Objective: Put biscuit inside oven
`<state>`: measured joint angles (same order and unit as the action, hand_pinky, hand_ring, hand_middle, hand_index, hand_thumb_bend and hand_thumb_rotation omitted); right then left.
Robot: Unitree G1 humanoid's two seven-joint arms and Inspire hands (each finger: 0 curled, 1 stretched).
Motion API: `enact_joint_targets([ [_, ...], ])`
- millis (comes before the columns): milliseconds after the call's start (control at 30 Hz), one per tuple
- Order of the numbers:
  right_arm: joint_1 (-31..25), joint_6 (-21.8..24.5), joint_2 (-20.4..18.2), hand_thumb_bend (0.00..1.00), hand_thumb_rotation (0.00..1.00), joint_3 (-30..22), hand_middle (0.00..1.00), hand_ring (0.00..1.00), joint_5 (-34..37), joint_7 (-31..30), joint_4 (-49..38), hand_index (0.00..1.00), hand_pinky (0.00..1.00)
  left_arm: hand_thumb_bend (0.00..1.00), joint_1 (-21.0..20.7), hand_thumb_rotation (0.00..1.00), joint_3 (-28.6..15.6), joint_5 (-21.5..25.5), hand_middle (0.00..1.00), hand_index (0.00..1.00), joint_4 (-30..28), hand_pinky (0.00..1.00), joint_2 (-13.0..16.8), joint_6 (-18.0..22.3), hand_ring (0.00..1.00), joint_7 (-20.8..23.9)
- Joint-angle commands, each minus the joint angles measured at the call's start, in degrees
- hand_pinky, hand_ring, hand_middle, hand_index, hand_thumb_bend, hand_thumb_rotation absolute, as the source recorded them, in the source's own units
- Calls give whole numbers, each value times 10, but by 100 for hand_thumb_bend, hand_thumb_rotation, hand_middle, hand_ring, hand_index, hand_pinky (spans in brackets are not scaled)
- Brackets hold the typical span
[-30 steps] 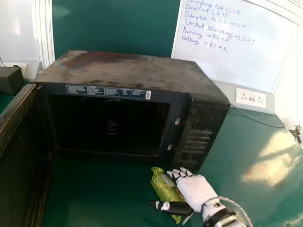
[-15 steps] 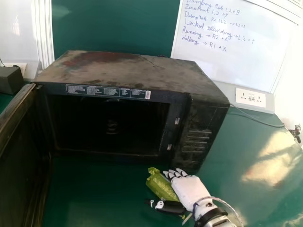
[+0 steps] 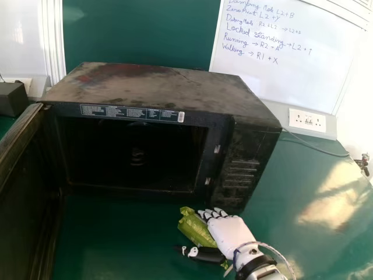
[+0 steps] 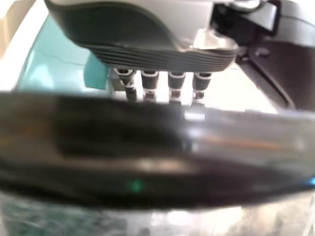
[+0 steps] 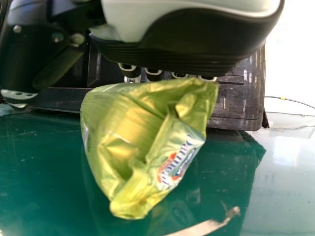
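Here, the right hand (image 3: 230, 233) spreads loosely, thumb and fingers flanking the biscuit packet (image 3: 196, 229) before the oven (image 3: 247, 157), a placing that suits a clasp; thumb contact seems uncertain. The left hand (image 4: 147, 32) waits in its wrist view.

In the head view's lower right, we see our right hand (image 3: 229, 233) farther left than before. The green biscuit packet (image 3: 196, 230) has shifted left too, now lying more slantwise near bottom centre.
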<state>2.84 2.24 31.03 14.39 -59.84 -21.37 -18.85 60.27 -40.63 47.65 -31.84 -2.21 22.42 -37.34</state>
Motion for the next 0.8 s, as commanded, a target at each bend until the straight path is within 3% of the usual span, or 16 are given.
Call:
enact_joint_targets([
  [0, 0, -2, 2, 89, 41, 1, 97, 89, 3, -2, -2, 95, 64, 86, 13, 60, 9, 11, 82, 80, -20, 73, -3, -13, 75, 9],
  [100, -4, -5, 8, 86, 26, -6, 97, 87, 13, 0, -1, 94, 58, 85, 19, 58, 10, 6, 82, 80, -31, 73, -5, -18, 76, 18],
  [200, -8, -10, 20, 89, 21, -15, 95, 83, 18, 4, 4, 93, 52, 84, 27, 55, 12, 0, 82, 79, -43, 72, -9, -23, 76, 30],
  [767, -19, -40, 92, 85, 24, -49, 95, 86, 44, -1, 28, 91, 52, 87, 22, 52, 5, 14, 81, 78, -36, 72, -2, -17, 74, 11],
])
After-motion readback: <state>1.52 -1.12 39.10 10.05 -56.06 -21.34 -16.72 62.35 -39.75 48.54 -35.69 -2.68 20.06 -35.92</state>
